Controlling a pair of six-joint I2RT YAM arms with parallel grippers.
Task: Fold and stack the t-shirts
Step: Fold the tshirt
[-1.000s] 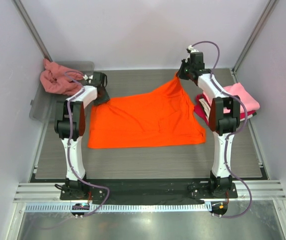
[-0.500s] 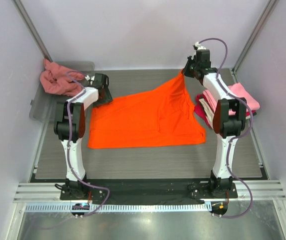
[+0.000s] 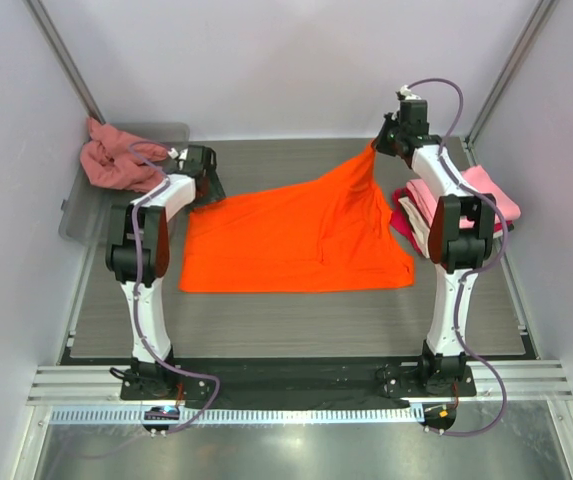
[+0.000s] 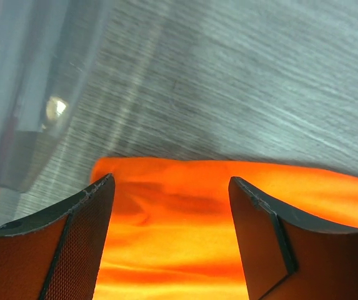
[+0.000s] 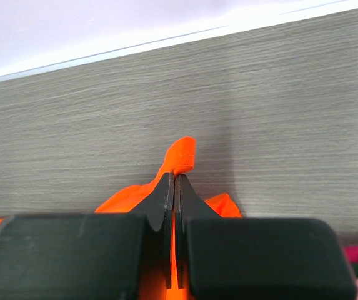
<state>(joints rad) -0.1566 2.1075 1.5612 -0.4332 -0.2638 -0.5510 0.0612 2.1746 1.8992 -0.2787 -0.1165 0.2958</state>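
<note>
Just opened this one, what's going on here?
The right gripper is shut on a far corner of the orange t-shirt, holding it raised above the table while the rest lies spread flat. The left gripper is open over the shirt's far left corner, gripping nothing. A light pink t-shirt and a crimson red t-shirt sit folded and stacked at the right; a salmon-pink t-shirt lies crumpled on the clear tray at the left.
</note>
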